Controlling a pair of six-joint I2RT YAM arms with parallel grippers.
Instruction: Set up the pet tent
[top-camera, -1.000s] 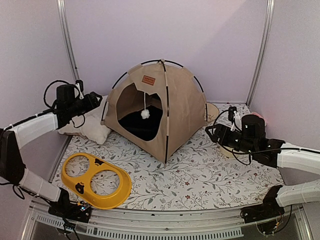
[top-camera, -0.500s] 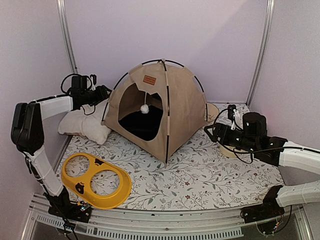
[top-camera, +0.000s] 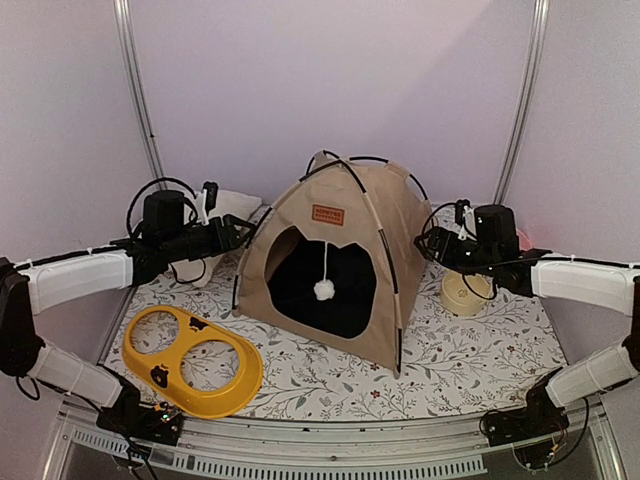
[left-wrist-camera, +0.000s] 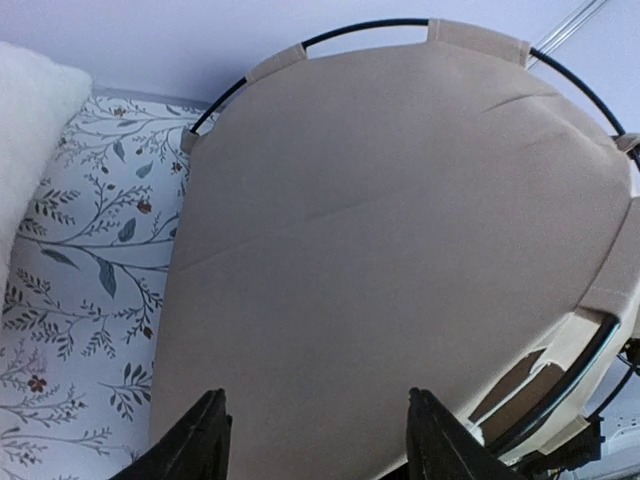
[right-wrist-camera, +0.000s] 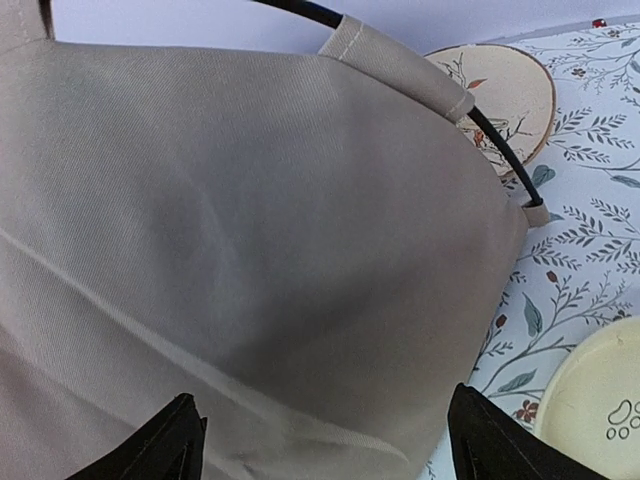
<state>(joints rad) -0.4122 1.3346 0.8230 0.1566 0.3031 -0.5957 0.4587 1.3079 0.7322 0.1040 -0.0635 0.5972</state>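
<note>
The pet tent (top-camera: 335, 255) stands upright on the floral mat, beige with black poles (top-camera: 372, 215), a brown label (top-camera: 327, 214) and a white pom-pom (top-camera: 323, 290) hanging in its arched doorway. My left gripper (top-camera: 246, 232) is at the tent's left wall. In the left wrist view its jaws (left-wrist-camera: 316, 440) stand open with beige cloth (left-wrist-camera: 400, 250) filling the gap. My right gripper (top-camera: 424, 246) is at the tent's right wall. Its jaws (right-wrist-camera: 325, 435) are spread wide before the cloth (right-wrist-camera: 250, 220), gripping nothing.
A yellow two-hole bowl tray (top-camera: 195, 360) lies front left. The white pillow (top-camera: 225, 208) sits behind the left arm. A cream paw-print bowl (top-camera: 465, 293) stands right of the tent, with a wooden disc (right-wrist-camera: 500, 90) behind it. Walls and metal posts close in the back.
The tent has shifted right and forward, and its doorway has turned towards the front. The left arm swung in to the tent's left side, and the right arm moved to its right wall.
</note>
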